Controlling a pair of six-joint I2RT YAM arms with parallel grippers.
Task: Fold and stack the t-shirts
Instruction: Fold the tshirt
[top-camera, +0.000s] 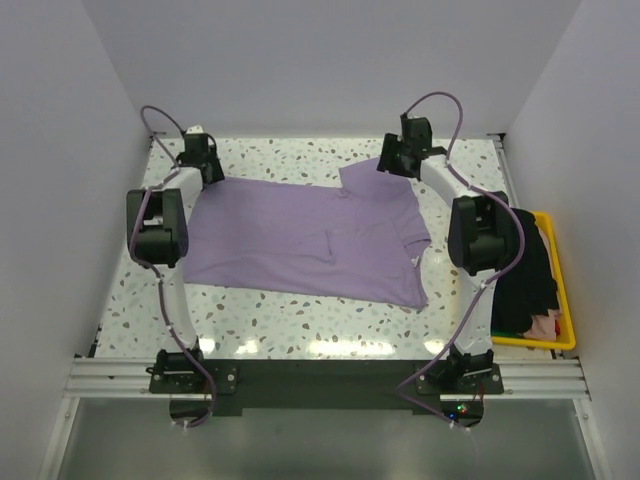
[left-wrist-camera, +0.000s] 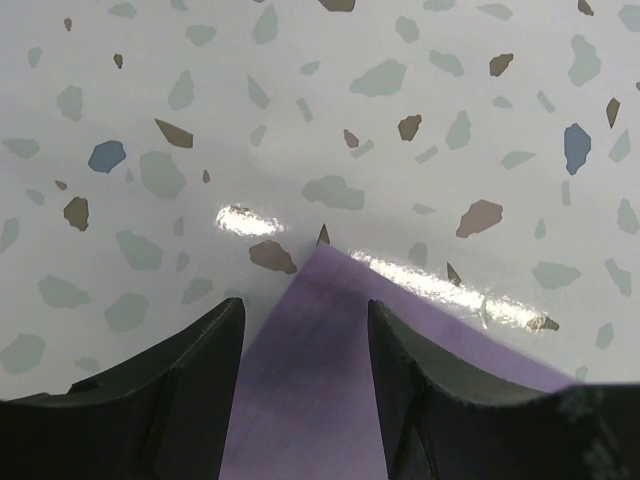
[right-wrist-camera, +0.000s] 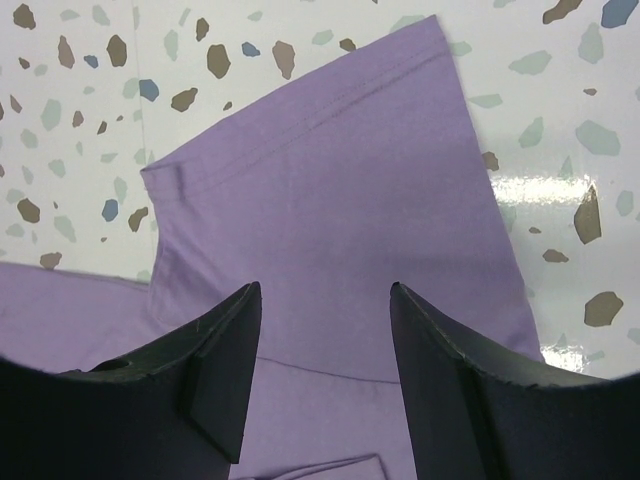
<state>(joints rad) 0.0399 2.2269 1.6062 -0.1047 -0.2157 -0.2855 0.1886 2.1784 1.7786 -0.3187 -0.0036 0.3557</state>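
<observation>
1. We locate the lavender t-shirt (top-camera: 300, 235) spread flat on the tabletop (top-camera: 300, 325). Its long axis runs left to right across the work area, with the hem end at the left and the neck and sleeves at the right.
2. We locate the black t-shirt (top-camera: 528, 270) bundled in the yellow bin (top-camera: 567, 300) at the right edge, well apart from the lavender one. It is not yet on the tabletop.
3. We check the left pincer (left-wrist-camera: 305, 320). Its fingers stand apart with nothing clamped between them. The far-left hem corner (left-wrist-camera: 325, 265) lies in the gap and points away from the pincer toward bare tabletop.
4. We check the right pincer (right-wrist-camera: 325, 300). Its fingers likewise stand apart, holding nothing. The far sleeve (right-wrist-camera: 320, 180) lies directly ahead of and beneath the gap, with its stitched cuff edge at the far side.
5. We note the governing relation: both pincers sit over the shirt's far edge, one at each end of the long axis. The left arm is nearer the hem corner and the right arm is nearer the sleeve.
6. We judge that the next move is a descent and closure on both points, followed by a pull toward the near edge, folding the cloth along its long axis.
7. We cannot tell from these views whether either pincer already touches the cloth.
</observation>
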